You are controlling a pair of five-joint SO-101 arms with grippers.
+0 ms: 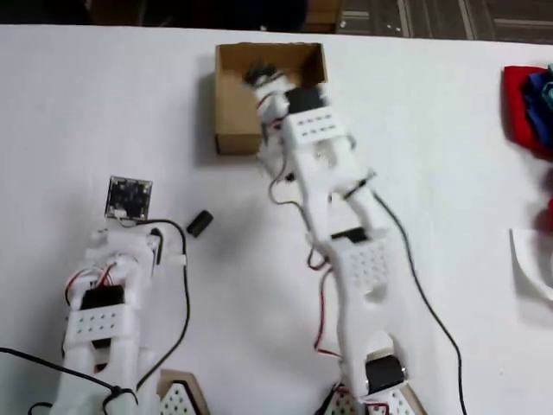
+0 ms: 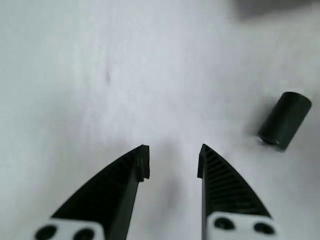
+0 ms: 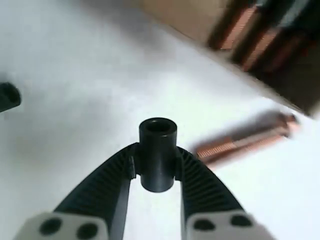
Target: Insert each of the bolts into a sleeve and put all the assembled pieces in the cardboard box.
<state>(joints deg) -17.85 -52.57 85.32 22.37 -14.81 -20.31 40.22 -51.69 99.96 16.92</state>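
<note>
Sleeve (image 3: 158, 152), black and short, stands upright, clamped between the right arm's jaws with its bore open towards the wrist camera; a copper bolt (image 3: 245, 140) lies flat on the white bench (image 1: 432, 173) just beside those jaws. The cardboard box (image 1: 226, 104) sits at twelve o'clock on the bench, with blurred copper pieces (image 3: 260, 45) inside; the right arm (image 1: 346, 233) lies from six o'clock up to the box. A second sleeve (image 1: 200, 223) lies on its side at about seven o'clock from the box, near the left arm's jaws, which stand apart and hold nothing. The step in hand looks like mating the bolt with the held sleeve. It should go best with the sleeve vertical and gripped below its rim so the bore is clear; the bolt is best taken near its head and lined up with the bore before any push; a tilted entry would likely jam the thread.
</note>
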